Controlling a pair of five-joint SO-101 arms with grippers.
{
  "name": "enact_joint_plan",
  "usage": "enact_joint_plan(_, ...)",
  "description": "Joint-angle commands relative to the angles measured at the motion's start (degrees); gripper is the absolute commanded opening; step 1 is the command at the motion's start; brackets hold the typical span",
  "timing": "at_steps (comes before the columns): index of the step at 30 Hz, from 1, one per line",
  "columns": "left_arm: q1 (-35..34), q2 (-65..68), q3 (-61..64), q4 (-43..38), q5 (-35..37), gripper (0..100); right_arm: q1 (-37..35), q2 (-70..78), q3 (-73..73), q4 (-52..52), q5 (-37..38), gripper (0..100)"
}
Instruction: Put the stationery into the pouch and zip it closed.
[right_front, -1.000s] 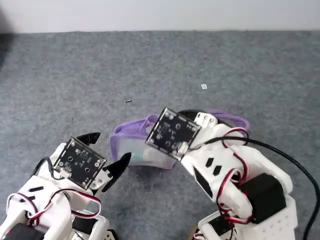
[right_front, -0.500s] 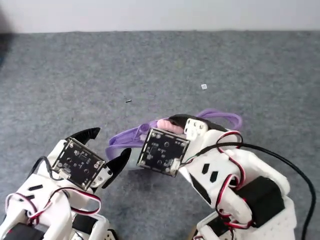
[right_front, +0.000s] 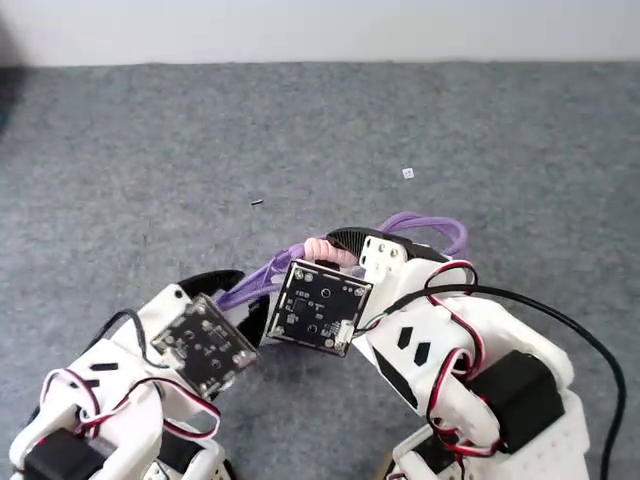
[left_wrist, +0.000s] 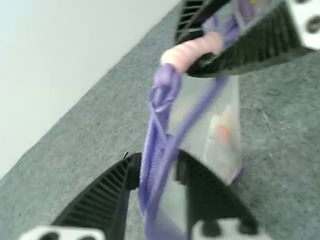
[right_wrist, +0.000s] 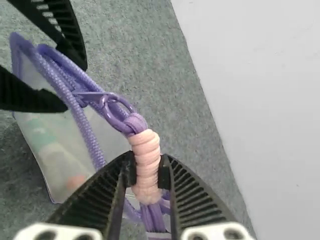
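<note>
The clear pouch (right_front: 252, 284) with purple trim hangs in the air above the grey mat. Its purple zip (right_wrist: 75, 107) runs along the top. A pink zipper pull (right_front: 330, 247) hangs from the slider ring, and my right gripper (right_wrist: 146, 167) is shut on that pull (right_wrist: 145, 150). My left gripper (left_wrist: 157, 167) straddles the pouch's other end, its fingers (left_wrist: 107, 192) pressed against the purple edge. Through the clear wall (left_wrist: 227, 145) I see blurred stationery (right_wrist: 47, 150) inside, pale with green and orange spots. The right gripper (left_wrist: 220, 40) also appears beyond the pouch in the left wrist view.
Grey felt mat (right_front: 150, 140) covers the table up to a white wall at the back. A tiny white scrap (right_front: 408, 173) and a small dark bit (right_front: 257, 203) lie on the mat beyond the pouch. A black cable (right_front: 560, 300) trails from the right arm.
The left gripper, open beside the pouch before, has moved in and closed on its end. The right gripper has drawn the pink pull toward the left together with the pouch, lifting and bunching it.
</note>
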Motion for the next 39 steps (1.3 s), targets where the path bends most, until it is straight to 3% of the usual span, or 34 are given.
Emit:
enact_joint_plan(1,0.53,-0.18,-0.75,-1.14,-1.41,1,0.04,-0.66,-1.41,-1.1,0.53,0.7)
enact_joint_plan(20,0.44,-0.18,-3.38,1.93,1.85,1,22.81,-0.57,3.87,-5.14,0.62,0.7)
enact_joint_plan(29,0.44,-0.18,-4.88,5.1,2.81,1,29.85,-0.57,8.88,-12.88,4.13,0.7)
enact_joint_plan(39,0.44,-0.18,-5.58,5.8,2.99,1,34.59,0.04,9.32,-14.2,4.57,0.7)
